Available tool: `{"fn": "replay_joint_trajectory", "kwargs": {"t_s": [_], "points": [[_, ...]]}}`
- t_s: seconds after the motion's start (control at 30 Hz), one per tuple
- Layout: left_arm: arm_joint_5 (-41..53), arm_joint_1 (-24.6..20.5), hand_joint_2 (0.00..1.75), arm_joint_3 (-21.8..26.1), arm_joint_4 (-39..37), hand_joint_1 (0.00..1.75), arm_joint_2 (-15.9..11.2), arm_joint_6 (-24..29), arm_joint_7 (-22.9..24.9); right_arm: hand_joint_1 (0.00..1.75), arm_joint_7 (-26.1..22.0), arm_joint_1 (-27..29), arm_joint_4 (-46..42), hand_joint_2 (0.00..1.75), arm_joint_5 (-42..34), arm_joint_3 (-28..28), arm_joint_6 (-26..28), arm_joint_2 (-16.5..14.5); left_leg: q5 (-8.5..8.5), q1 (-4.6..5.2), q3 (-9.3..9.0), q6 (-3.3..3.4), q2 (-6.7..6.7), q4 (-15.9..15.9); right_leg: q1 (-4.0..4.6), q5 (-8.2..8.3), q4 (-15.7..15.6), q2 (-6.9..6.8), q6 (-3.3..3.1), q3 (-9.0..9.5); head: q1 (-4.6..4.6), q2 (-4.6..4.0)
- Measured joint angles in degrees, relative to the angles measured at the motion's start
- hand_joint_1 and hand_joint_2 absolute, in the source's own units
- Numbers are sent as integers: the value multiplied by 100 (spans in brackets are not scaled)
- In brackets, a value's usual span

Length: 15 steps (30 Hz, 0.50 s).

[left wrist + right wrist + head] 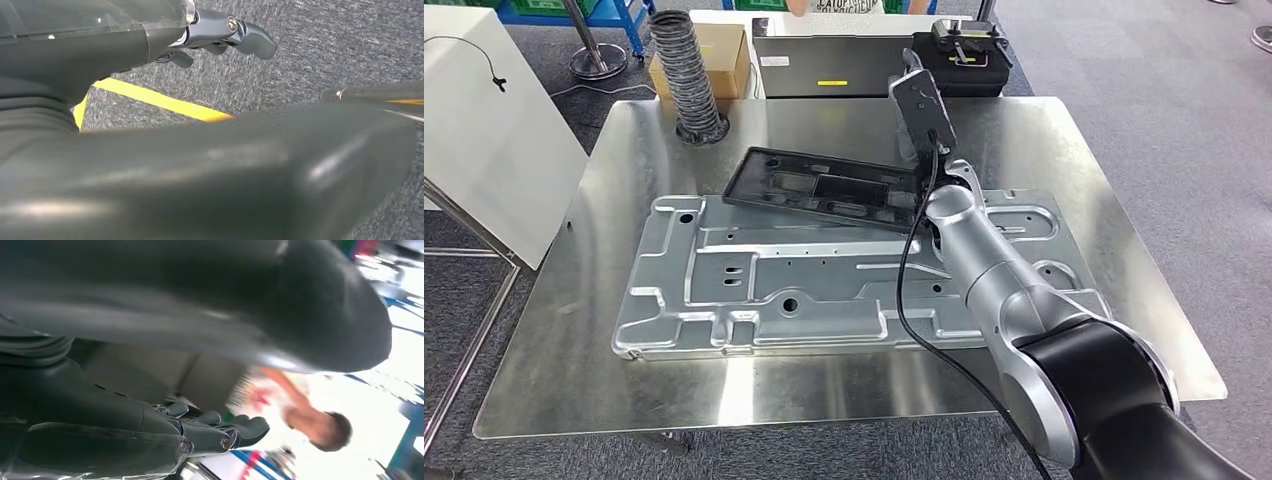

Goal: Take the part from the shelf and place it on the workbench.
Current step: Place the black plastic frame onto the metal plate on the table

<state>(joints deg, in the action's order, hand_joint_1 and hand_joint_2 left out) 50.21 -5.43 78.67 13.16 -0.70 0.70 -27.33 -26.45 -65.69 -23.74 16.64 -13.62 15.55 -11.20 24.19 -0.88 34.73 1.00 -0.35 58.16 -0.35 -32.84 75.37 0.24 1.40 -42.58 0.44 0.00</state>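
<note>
Head view: the black part lies tilted on the big stamped metal panel toward the far side of the table, its far-right end at the right hand. Whether that hand grips it I cannot tell.

Left wrist view: the left hand hangs over carpet, fingers curled round nothing.

Right wrist view: right hand's fingers partly curled; grip unclear. Risk, I judge: the tilted part slides off the ribbed panel if let go unevenly.
</note>
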Motion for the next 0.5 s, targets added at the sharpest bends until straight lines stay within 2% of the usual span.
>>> {"fn": "replay_joint_trajectory", "kwargs": {"t_s": [0.03, 0.07, 0.1, 0.17, 0.2, 0.23, 0.3, 0.33, 0.4, 0.47, 0.5], "points": [[-21, 2, 0, 4, 0, 0, 5, -25, -5, 0, -214, 42, -169, 0, -81, 58, 206, -1, 3, 12, -2, 5, -4, 4, 5, 87, -40, 0, -21, 15, 2, 0], [-49, 5, 0, 10, 0, 0, 12, -54, -9, 0, -399, 106, -451, 0, -135, 109, 492, 11, 6, 27, -7, 8, -10, 7, 16, 276, -338, 0, -61, 155, 2, 0], [-78, 8, 0, 17, 0, 0, 24, -80, -9, 0, -496, 192, -849, 0, -159, 141, 807, 38, 9, 39, -12, 12, -16, 7, 38, 493, -784, -2, -124, 366, 2, 0], [-141, 17, 0, 44, -2, 0, 68, -112, 8, 0, -520, 464, -1902, 0, -142, 182, 1467, 149, 15, 67, -14, 0, -29, 5, 89, 754, -1527, -30, -236, 716, -14, 0], [-168, 25, 0, 63, -3, 0, 88, -114, 20, 0, -469, 646, -2481, 0, -88, 207, 1750, 231, 17, 64, -13, -17, -34, 1, 113, 782, -1692, -44, -267, 790, -21, 0], [-195, 36, 0, 84, -4, 0, 108, -113, 29, 0, -457, 868, -3064, 0, 42, 248, 2000, 319, 17, 62, -15, -40, -39, -7, 126, 770, -1731, -57, -274, 806, -27, 0], [-232, 77, 0, 128, -4, 0, 130, -104, 27, 0, -628, 1418, -4223, 0, 604, 447, 2317, 476, 35, 57, -39, -91, -34, -24, 106, 804, -1822, -66, -281, 857, -27, 1], [-249, 103, 0, 147, -4, 0, 146, -97, 18, 0, -816, 1765, -4832, 0, 1052, 623, 2384, 517, 106, 59, -30, -115, -23, 38, 84, 825, -1886, -76, -286, 904, -34, 1], [-276, 146, 0, 180, -4, 0, 175, -86, -2, 0, -1172, 2554, -6106, 0, 1931, 1104, 2421, 556, 425, 43, 139, -161, 0, 499, 53, 848, -1981, -101, -293, 989, -52, 0], [-289, 184, 0, 211, -4, 0, 200, -81, -14, 0, -1319, 3364, -7292, 0, 2365, 1604, 2431, 596, 792, 16, 451, -213, 5, 1231, 49, 827, -1988, -121, -296, 1012, -58, 0], [-293, 211, 0, 226, -4, 0, 210, -80, -16, 0, -1332, 3729, -7779, 0, 2408, 1830, 2432, 617, 863, 0, 549, -238, 7, 1461, 46, 813, -1980, -127, -288, 1014, -57, 0]]}}
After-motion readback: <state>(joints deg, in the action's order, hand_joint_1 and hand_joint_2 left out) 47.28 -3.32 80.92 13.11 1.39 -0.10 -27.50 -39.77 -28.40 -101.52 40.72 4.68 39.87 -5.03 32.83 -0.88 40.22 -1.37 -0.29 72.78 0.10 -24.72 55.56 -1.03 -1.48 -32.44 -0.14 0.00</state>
